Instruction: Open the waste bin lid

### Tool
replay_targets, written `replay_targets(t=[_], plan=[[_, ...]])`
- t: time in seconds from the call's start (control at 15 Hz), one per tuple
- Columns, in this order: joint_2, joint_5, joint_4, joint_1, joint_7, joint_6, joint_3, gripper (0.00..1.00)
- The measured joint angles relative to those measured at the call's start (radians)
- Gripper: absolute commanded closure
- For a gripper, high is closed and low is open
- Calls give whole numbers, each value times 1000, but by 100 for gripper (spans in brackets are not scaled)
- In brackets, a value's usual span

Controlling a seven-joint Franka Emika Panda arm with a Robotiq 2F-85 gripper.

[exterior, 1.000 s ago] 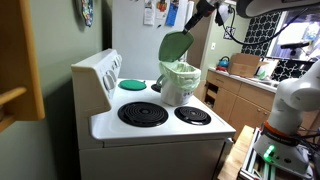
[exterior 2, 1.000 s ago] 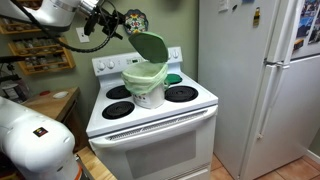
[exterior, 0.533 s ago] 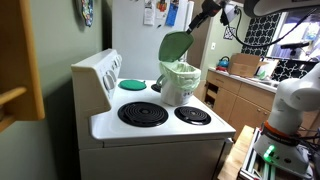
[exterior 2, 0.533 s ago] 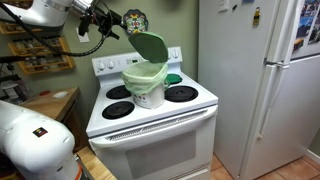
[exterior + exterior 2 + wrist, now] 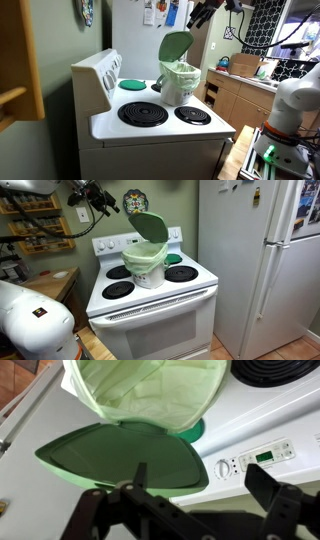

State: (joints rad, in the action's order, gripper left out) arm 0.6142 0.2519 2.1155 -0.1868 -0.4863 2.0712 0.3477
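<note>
The waste bin stands near the middle of the white stove, pale body with a green liner, and shows in both exterior views. Its green lid stands raised on its hinge, so the bin is open. In the wrist view the lid lies below the liner-filled bin mouth. My gripper is open and empty. It hangs in the air above and beside the lid, not touching it.
A flat round green disc lies on a back burner beside the bin. The stove's control panel rises behind. A white fridge stands beside the stove. Counter and cabinets are on the other side.
My gripper has moved sideways away from the lid. The lid stays raised, at the same tilt as before.
</note>
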Motion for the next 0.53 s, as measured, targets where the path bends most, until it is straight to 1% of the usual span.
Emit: replay_targets(t=[0.13,0.27,0.4,0.53], plan=[[3,-54,-26,11,-11,-84,-4,0],[8,-76,-49,31,-25,-182,-4,0],[11,-83,-58,42,-28,-215,-4,0],[11,-85,-58,44,-32,-218,-3,0]])
